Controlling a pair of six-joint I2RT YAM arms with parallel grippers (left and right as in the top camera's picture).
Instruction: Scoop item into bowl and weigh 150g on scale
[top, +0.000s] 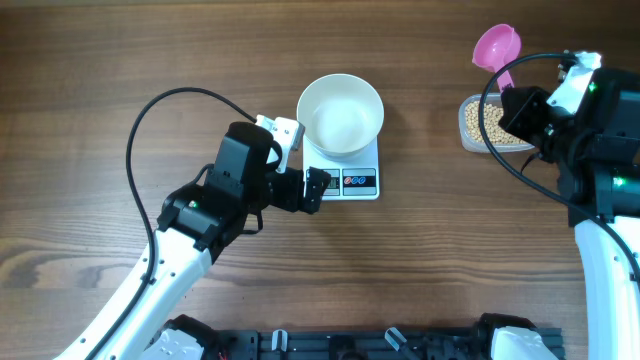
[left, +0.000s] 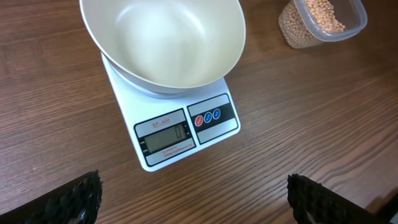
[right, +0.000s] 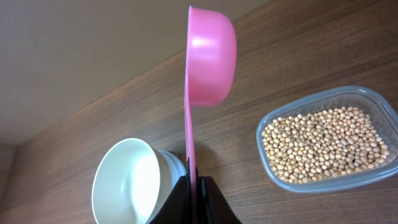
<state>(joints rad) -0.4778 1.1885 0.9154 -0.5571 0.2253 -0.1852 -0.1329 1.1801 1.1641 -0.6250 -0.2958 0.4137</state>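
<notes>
Empty bowl (top: 340, 113) on scale (top: 357, 181); your right claw (right: 194, 184) clamps the empty scoop (top: 497, 46); left claw (left: 196, 199) gapes, holding nothing; scooping unstarted.

Overhead looks straight down on the desk (top: 100, 60). Left wrist sits close over scale (left: 180, 134) and bowl (left: 161, 37). Right wrist shares bowl and tub (right: 323, 143).

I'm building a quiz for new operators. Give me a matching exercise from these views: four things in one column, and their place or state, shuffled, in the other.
Things:
1. white bowl
2. pink scoop
3. clear tub
4. left gripper

Place or state:
A. holds soybeans
B. open, holding nothing
C. sits on the scale
D. clamped in the shut right gripper

Pairs: 1-C, 2-D, 3-A, 4-B
</notes>
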